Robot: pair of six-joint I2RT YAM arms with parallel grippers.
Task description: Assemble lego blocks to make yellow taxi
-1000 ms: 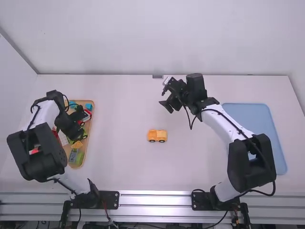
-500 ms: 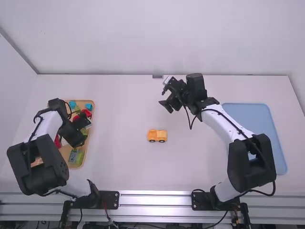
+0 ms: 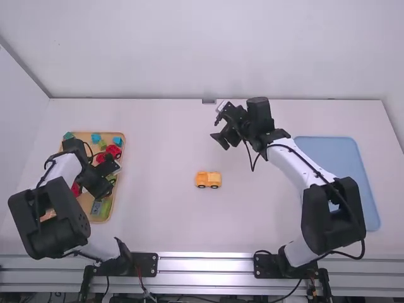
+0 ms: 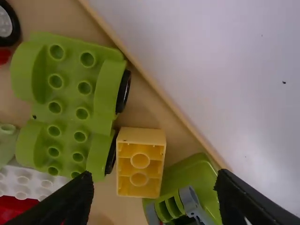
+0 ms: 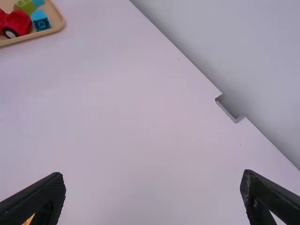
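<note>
The left gripper (image 3: 111, 179) is positioned over the wooden tray (image 3: 123, 158) at the left side of the white table (image 3: 170, 221). Its fingers are set wide apart and grip nothing; in the left wrist view, a yellow block (image 4: 140, 161) lies between the lines of the two fingers, apart from both. This block rests with its hollow underside facing the camera, two round tubes visible inside. One of its sides adjoins a green wheeled base (image 4: 68, 105), which is stud side up and carries two rows of studs between its fenders. A rounded green piece (image 4: 201, 171) sits at the block's other side, near the tray rim. A white studded piece (image 4: 23, 180) lies near one end of the wheeled base, with a red part (image 4: 11, 209) next to it. At the far end of the wooden tray, a red toy car (image 3: 114, 151) sits near a small green block (image 3: 102, 144) and a blue block (image 3: 118, 141). The yellow vehicle (image 3: 208, 180), fitted with dark wheels, stands upright on the table between the two arms, well apart from both grippers. The right gripper (image 3: 217, 130) is located above the far half of the table, beyond the vehicle; its fingers are spread wide with nothing between them. A blue tray (image 3: 344, 183) lies flat at the right side of the table, partly behind the right arm.
</note>
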